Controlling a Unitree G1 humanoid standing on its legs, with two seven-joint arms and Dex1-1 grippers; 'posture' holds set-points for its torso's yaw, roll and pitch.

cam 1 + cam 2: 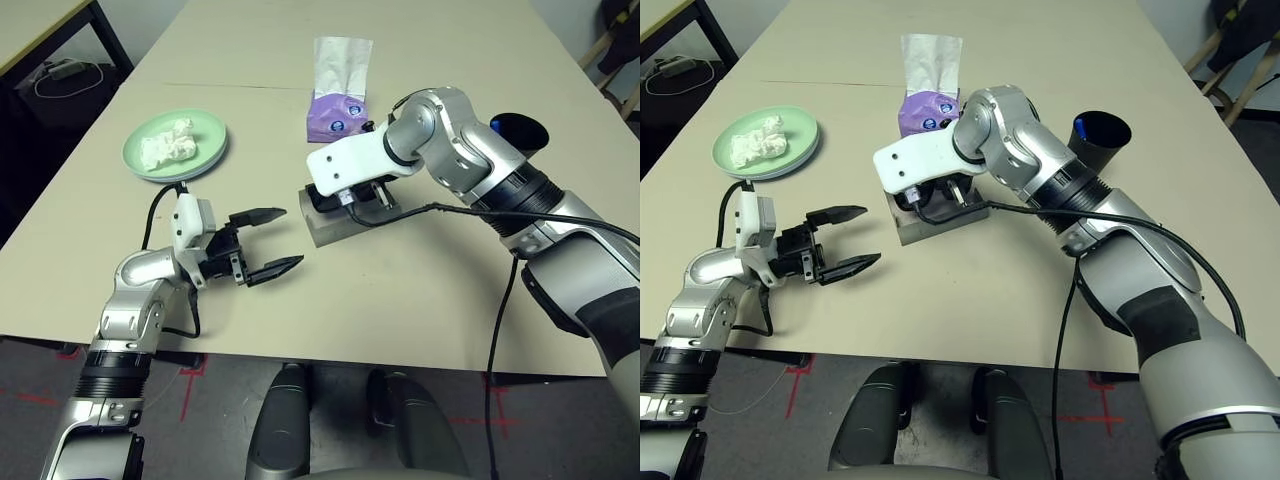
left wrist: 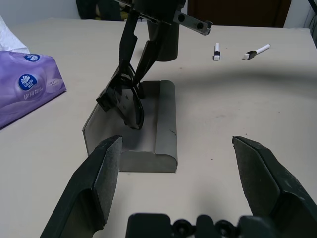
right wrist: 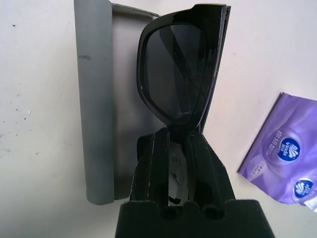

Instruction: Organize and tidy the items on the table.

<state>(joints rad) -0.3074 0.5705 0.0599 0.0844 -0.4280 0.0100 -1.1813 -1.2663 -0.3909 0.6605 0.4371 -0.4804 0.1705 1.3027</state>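
Tabletop [image 1: 440, 290]: large, pale beige, smooth, a thin seam across it. Grey floor [image 1: 225, 400] with red tape marks [image 1: 193, 385] along the robot's side; a smaller dark-legged side table [image 1: 35, 30] off the left edge, a white cable [image 1: 70, 97] by it. Wooden legs [image 1: 1240, 85] of some furniture past the right edge.

Left pincer [image 1: 275, 243]: released, fingers wide apart, nothing between them — level just above the tabletop, pointing at the glasses case [image 2: 166, 124].

Right pincer [image 3: 181, 136]: clenched on the black sunglasses [image 3: 173, 69] at the middle of the frame, holding them over the open grey glasses case. Sunglasses look tilted; can't tell if they touch the case.

Rest of the items: purple tissue box [image 1: 335, 118], white tissue sticking up, just beyond the case. Crumpled tissue [image 1: 168, 146] on the pale green plate [image 1: 212, 135], left side, another plate [image 1: 810, 160] under it. Black cup [image 1: 1095, 145] on the right, something blue inside. Two white pens [image 2: 217, 49] lie near each other.
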